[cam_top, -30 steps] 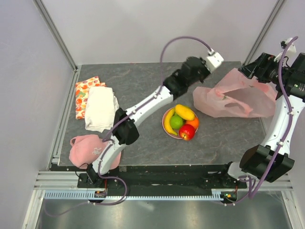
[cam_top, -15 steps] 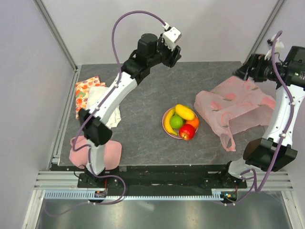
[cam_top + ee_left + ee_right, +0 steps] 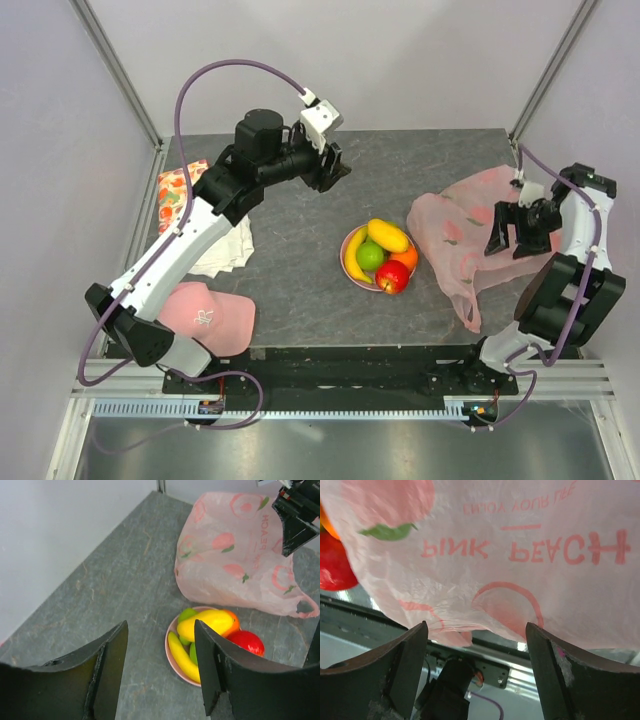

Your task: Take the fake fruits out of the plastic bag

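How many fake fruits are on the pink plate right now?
6, all on the plate: banana at its left, mango at the back, green apple in the middle, orange at the right, red apple in front, another green fruit behind and under the mango. Others may hide underneath.

The setting is a robotics laboratory test cell. Aluminium profile posts [image 3: 113,68] frame plain pale wall panels [image 3: 330,60], which enclose a dark stone-patterned surface [image 3: 300,290] on three sides. A left arm [image 3: 190,235] and a right arm [image 3: 572,290] are bolted to a slotted metal rail [image 3: 330,408] at the near edge. Exposed purple cables [image 3: 235,62] run along both arms.
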Available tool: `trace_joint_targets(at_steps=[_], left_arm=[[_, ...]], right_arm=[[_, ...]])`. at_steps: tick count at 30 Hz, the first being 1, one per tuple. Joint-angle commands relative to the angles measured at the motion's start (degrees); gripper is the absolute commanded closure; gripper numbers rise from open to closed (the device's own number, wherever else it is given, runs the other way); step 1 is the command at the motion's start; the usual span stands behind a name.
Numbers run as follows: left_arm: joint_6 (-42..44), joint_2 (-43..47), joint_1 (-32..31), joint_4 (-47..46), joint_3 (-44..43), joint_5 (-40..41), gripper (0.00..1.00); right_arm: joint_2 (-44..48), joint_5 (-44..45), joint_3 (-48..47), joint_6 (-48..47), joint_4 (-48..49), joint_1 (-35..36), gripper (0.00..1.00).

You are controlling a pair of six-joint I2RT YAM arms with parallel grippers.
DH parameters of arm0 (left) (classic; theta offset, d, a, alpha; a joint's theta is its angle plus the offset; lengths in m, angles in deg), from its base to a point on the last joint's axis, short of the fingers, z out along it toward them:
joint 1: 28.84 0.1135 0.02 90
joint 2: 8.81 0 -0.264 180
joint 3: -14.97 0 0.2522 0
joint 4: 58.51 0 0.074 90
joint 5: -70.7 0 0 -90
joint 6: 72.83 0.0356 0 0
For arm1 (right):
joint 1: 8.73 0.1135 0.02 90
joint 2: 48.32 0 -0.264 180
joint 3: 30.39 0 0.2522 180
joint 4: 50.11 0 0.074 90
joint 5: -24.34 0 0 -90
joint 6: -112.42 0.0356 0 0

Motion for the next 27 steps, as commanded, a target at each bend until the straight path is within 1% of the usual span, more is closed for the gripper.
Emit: trace_joint_targets(at_steps=[1, 6, 8, 10, 12, 15, 16, 18, 19, 20, 22, 23, 24, 25, 26, 27], left_arm=[[-0.03, 0.77, 0.52, 1.22, 2.57, -0.62, 0.37], [1.03, 0.95, 0.60, 1.84, 2.31, -0.89, 0.37], [1.11, 0.51, 0.52, 1.84, 2.31, -1.06, 0.37], [0.94, -0.37, 0.52, 1.75, 2.31, -1.41, 0.37], [0.24, -0.90, 0.60, 1.57, 2.13, -1.59, 0.37], [-0.38, -2.22, 0.60, 2.27, 1.26, -1.86, 0.37], [-0.47, -2.39, 0.52, 2.71, 0.91, -2.12, 0.37], [0.32, -2.75, 0.60, 3.68, -0.15, -2.47, 0.37], [0.58, -2.75, 0.60, 4.29, -0.33, -2.82, 0.37], [0.94, -2.40, 0.60, 4.56, -0.50, -2.91, 0.37], [1.38, -1.96, 0.60, 5.17, -0.51, -3.52, 0.37], [2.07, -1.78, 0.60, 5.26, -0.24, -3.96, 0.37], [2.34, -1.52, 0.60, 5.18, 0.37, -4.05, 0.37], [2.52, -1.43, 0.60, 4.91, 0.55, -3.97, 0.37], [2.43, -1.34, 0.52, 4.74, 0.81, -3.62, 0.37], [2.26, -1.34, 0.60, 4.47, 1.08, -3.53, 0.37]], right_arm=[[-3.26, 3.54, 5.33, -0.41, -8.76, 0.21, 0.14], [-3.44, 7.04, 2.08, -0.92, -8.76, 0.30, 0.13], [-2.30, 6.70, 3.03, -2.32, -8.76, 0.65, 0.10], [-2.21, 4.86, 4.53, -4.78, -8.67, 1.35, 0.07], [-2.99, 2.49, 7.34, -7.06, -8.41, 2.67, 0.02], [-7.38, -2.86, 9.10, -7.16, -7.62, 4.25, 0.02], [-8.79, -4.62, 8.67, -7.95, -8.14, 4.86, 0.02], [-11.26, -5.34, 5.60, -7.52, -8.58, 6.45, 0.02], [-10.83, -5.43, 4.20, -7.95, -8.67, 6.45, 0.02], [-8.47, -5.00, 0.96, -9.26, -8.67, 6.45, 0.02], [-4.69, -4.21, -1.26, -14.16, -8.67, 6.63, 0.02], [-0.32, -2.72, -1.35, -21.07, -8.67, 6.71, 0.02], [2.07, -1.32, -0.66, -25.83, -8.50, 6.71, 0.02], [6.80, 0.35, 0.48, -29.80, -7.89, 6.80, 0.02], [9.45, 5.94, 4.58, -35.93, -6.14, 6.80, 0.02], [12.09, 8.78, 7.15, -38.60, -1.95, 6.80, 0.02]])
